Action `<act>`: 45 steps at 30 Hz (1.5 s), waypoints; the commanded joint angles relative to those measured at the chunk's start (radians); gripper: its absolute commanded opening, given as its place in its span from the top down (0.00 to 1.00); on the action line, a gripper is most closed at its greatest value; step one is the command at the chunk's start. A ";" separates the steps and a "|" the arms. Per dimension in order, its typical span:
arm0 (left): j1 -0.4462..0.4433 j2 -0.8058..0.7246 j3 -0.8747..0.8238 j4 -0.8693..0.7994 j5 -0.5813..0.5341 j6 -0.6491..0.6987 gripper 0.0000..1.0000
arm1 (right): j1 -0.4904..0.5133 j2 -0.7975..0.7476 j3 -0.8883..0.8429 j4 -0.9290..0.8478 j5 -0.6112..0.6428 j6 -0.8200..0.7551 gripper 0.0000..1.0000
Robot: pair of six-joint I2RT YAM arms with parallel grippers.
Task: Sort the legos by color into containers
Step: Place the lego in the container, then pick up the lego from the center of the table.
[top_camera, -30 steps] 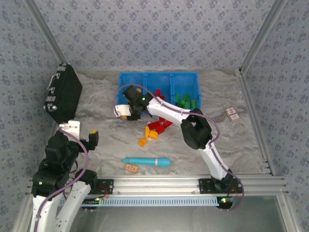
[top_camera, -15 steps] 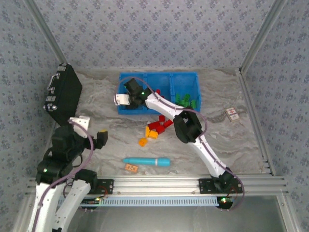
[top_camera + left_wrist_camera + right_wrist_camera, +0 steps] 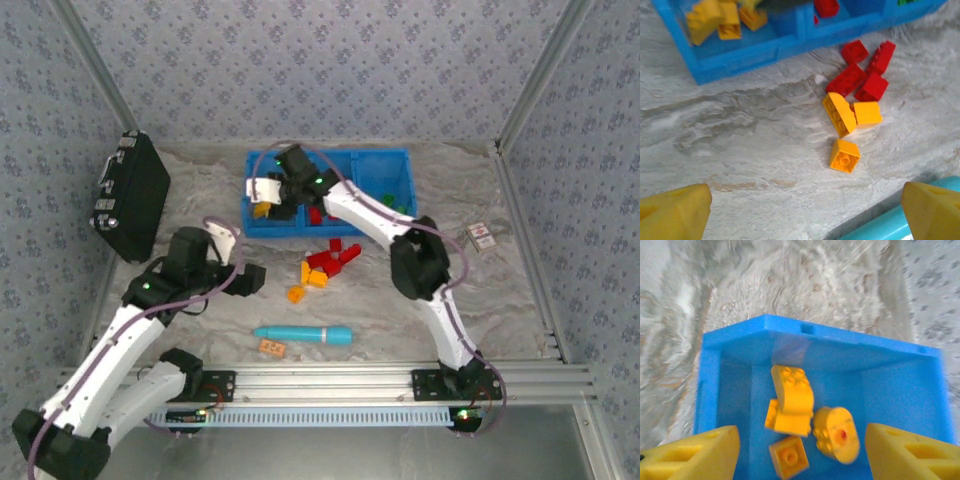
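— Right gripper [image 3: 800, 450] first: how wide is it standing?
— I am holding its jaws well apart, gripping nothing and touching nothing. It is hovering over the left compartment of the blue bin [image 3: 790, 329].
— And the legos there?
— A few yellow legos [image 3: 790, 400] are lying on that compartment's floor, at twelve o'clock from the gap between my fingers. One of them is looking blurred.
— Left gripper [image 3: 805, 195]?
— Its jaws are standing spread wide too, empty, above the marbled table [image 3: 740, 130]. One orange brick [image 3: 844, 156] is lying at twelve o'clock, just ahead. Two more orange bricks [image 3: 850, 115] are sitting beyond it, touching each other. The red bricks [image 3: 855, 77] are clustering past them, toward one o'clock. The cyan cylinder [image 3: 875, 230] is lying at three o'clock, beside my finger.
— The rest of the bin?
— A red piece [image 3: 826, 6] is sitting in the middle compartment, and green legos [image 3: 385, 208] are lying in the right one.
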 commanded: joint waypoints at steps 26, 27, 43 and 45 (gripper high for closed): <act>-0.335 0.643 0.093 0.248 -0.182 -0.144 0.03 | -0.196 -1.057 -1.111 0.159 0.011 0.682 0.09; -0.343 0.656 0.100 0.249 -0.180 -0.148 0.04 | -0.199 -1.065 -1.123 0.156 0.017 0.683 0.10; -0.415 0.760 0.120 0.186 -0.261 -0.264 0.20 | -0.257 -1.090 -1.144 0.156 0.003 0.706 0.11; -0.415 0.770 0.114 0.188 -0.259 -0.270 0.23 | -0.257 -1.094 -1.144 0.159 0.007 0.708 0.11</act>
